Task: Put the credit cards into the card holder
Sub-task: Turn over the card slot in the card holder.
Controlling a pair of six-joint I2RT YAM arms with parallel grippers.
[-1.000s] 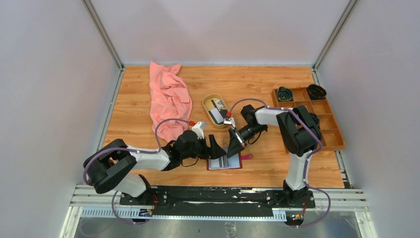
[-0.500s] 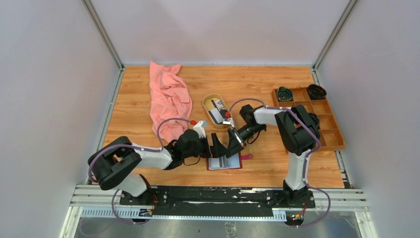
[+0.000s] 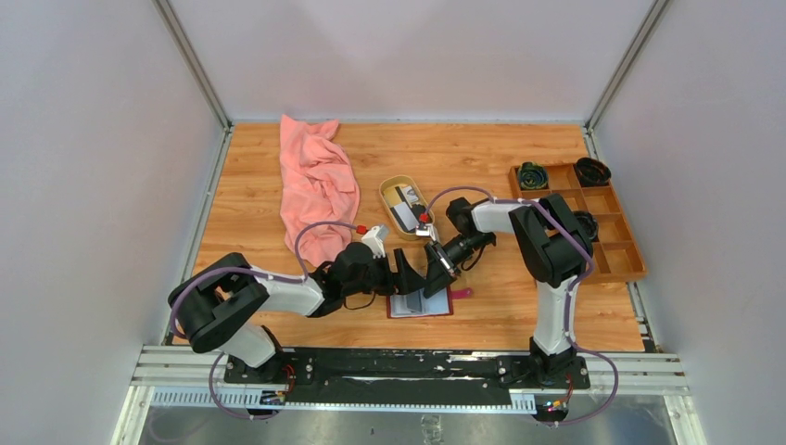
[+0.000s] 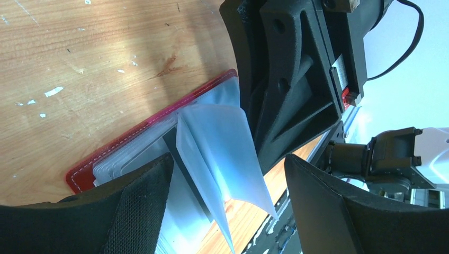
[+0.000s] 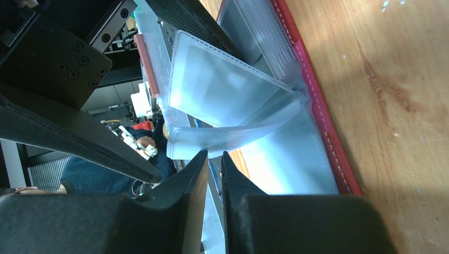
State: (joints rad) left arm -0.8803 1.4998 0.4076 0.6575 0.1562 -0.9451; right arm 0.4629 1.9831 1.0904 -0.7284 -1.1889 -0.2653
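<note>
The dark red card holder (image 3: 437, 305) lies open on the table; its red edge shows in both wrist views (image 4: 132, 135) (image 5: 317, 106). My left gripper (image 3: 408, 271) (image 4: 229, 161) is open, its fingers either side of raised clear sleeves (image 4: 217, 137). My right gripper (image 3: 436, 274) (image 5: 213, 156) is above the holder with its fingers nearly together on the edge of a bent clear sleeve (image 5: 233, 138). Black and white credit cards (image 3: 404, 197) lie in the oval tan dish (image 3: 388, 190) behind the grippers. No card shows in either gripper.
A crumpled pink cloth (image 3: 315, 185) lies at the back left. A brown wooden compartment tray (image 3: 612, 250) with dark round items stands at the right edge. White walls close in the table on three sides.
My left arm has edged to the right, but its gripper has barely moved. My right gripper has dipped slightly toward the card holder. The cards in the dish have not moved.
</note>
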